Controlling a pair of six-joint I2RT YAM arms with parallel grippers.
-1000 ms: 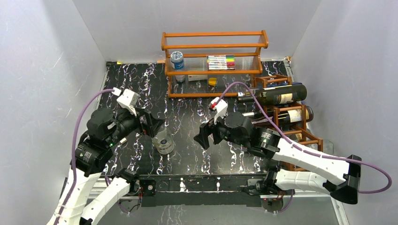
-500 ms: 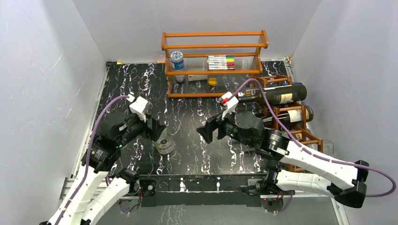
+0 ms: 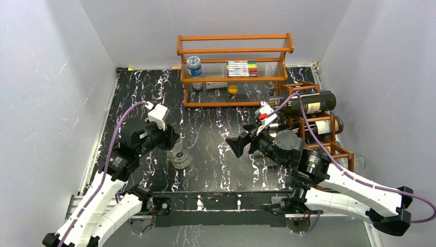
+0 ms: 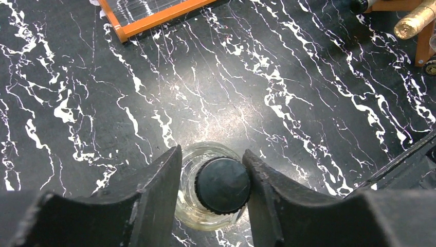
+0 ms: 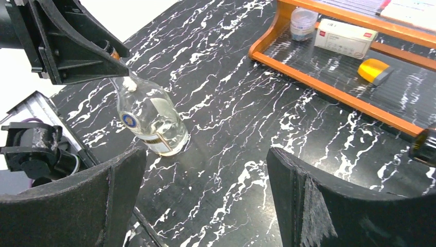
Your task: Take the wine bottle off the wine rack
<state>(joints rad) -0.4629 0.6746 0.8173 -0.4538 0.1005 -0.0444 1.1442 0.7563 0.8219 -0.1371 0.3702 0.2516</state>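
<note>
The reddish-brown wine rack (image 3: 297, 86) stands at the table's right edge. A dark wine bottle (image 3: 308, 104) lies across its top and another (image 3: 321, 126) lies below it. A clear glass bottle (image 3: 180, 157) with a black cap (image 4: 223, 185) stands upright on the table, left of centre. My left gripper (image 4: 212, 154) straddles that cap from the side. One finger (image 4: 257, 175) touches the cap and a thin gap shows at the other. My right gripper (image 3: 237, 146) hovers wide open over the middle of the table, left of the rack, with nothing between its fingers (image 5: 293, 185).
An orange shelf (image 3: 234, 51) with clear panels stands at the back, holding a jar, markers, a small box and a yellow item. A gold-foiled bottle neck (image 4: 415, 23) pokes out of the rack. Grey walls enclose the black marble table (image 3: 216, 128) on three sides.
My left gripper has come in to the clear bottle and narrowed its jaws around the cap. My right arm has swung right, toward the rack, still wide open.
</note>
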